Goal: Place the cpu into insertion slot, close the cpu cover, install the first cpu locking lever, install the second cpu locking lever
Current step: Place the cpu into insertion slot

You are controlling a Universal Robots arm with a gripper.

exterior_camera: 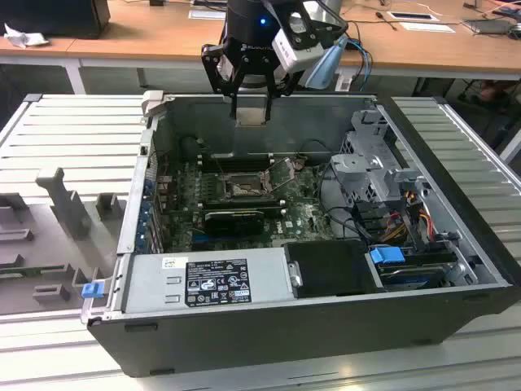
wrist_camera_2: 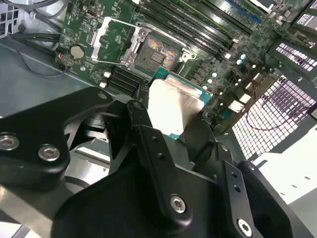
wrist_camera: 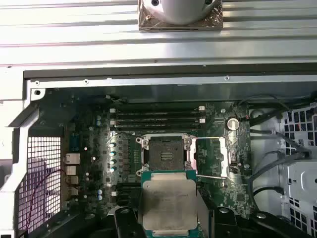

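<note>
Gripping the cpu [exterior_camera: 251, 115] by two opposite edges, the gripper [exterior_camera: 251, 111] has its black fingers clenched on the chip. We see the arm reaching straight down over the far wall of the open computer case [exterior_camera: 269, 330], with the wrist vertical and a blue light glowing on it. The chip is held flat, above the motherboard [exterior_camera: 305, 216] and clear of it.

The insertion slot [exterior_camera: 242, 189] lies lower down on the board, well apart from the chip. In the first wrist view the slot [wrist_camera: 167, 152] shows a dark bare centre inside its metal rim. The cpu cover [wrist_camera: 214, 156] is swung open just beside it.

As for writing, we can make out a black-and-white printed label [exterior_camera: 218, 282] on the power supply [exterior_camera: 155, 285]. We also see a smaller white sticker [exterior_camera: 171, 262] near its corner.

The exterior view alone gives us the blue latch [exterior_camera: 91, 288], the grey moulded tray [exterior_camera: 49, 228] at the exterior view's left and the wooden desk [exterior_camera: 146, 37] behind. The first wrist view adds the long black memory slots [wrist_camera: 156, 117] and a round coin battery [wrist_camera: 232, 123]. In the second wrist view we see the chip's green underside edge [wrist_camera_2: 190, 85] and one finger [wrist_camera_2: 143, 119] pressed against its side.
</note>
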